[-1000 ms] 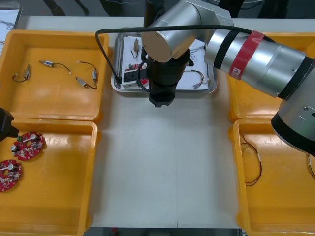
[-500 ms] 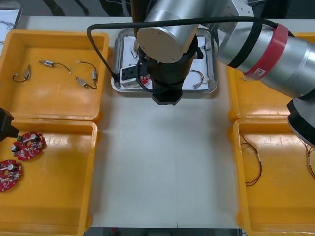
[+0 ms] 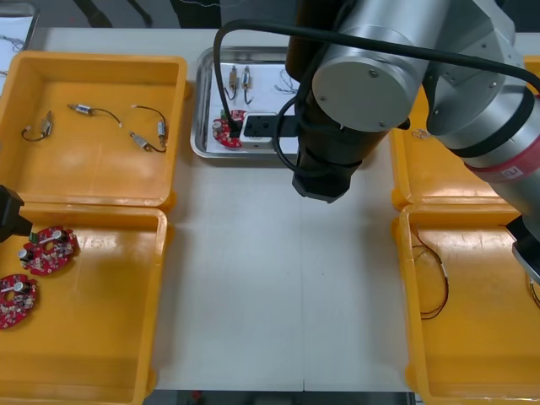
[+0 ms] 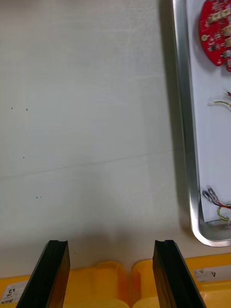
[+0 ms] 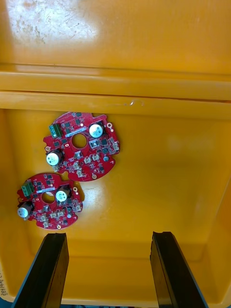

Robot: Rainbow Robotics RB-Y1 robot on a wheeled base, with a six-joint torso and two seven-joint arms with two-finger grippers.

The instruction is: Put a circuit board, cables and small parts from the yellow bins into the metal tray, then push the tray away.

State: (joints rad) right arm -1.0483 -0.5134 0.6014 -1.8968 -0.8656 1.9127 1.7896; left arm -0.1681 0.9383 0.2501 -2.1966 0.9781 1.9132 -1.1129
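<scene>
The metal tray (image 3: 201, 126) stands at the table's far middle, white inside. It holds a red circuit board (image 3: 228, 135), small metal parts (image 3: 239, 80) and thin cables (image 4: 220, 208). My right arm (image 3: 371, 93) hangs over the tray's right half. In the right wrist view the right gripper (image 4: 110, 272) is open with nothing in it, above bare table beside the tray's rim (image 4: 185, 120), and the board (image 4: 216, 31) lies beyond the fingertips. The left gripper (image 5: 108, 272) is open and holds nothing, over the near left bin. Two red circuit boards (image 5: 82, 144) (image 5: 48, 201) lie beyond its fingers.
The far left yellow bin (image 3: 93, 181) holds several small metal parts on wires (image 3: 148, 135). A thin cable (image 3: 434, 287) lies in the near right bin (image 3: 405, 253). The left arm (image 3: 10, 215) waits at the left edge. Bare table stretches between the bins.
My right arm has swung to the right and back from the tray, uncovering the circuit board and parts inside. The tray and the left arm have stayed put.
</scene>
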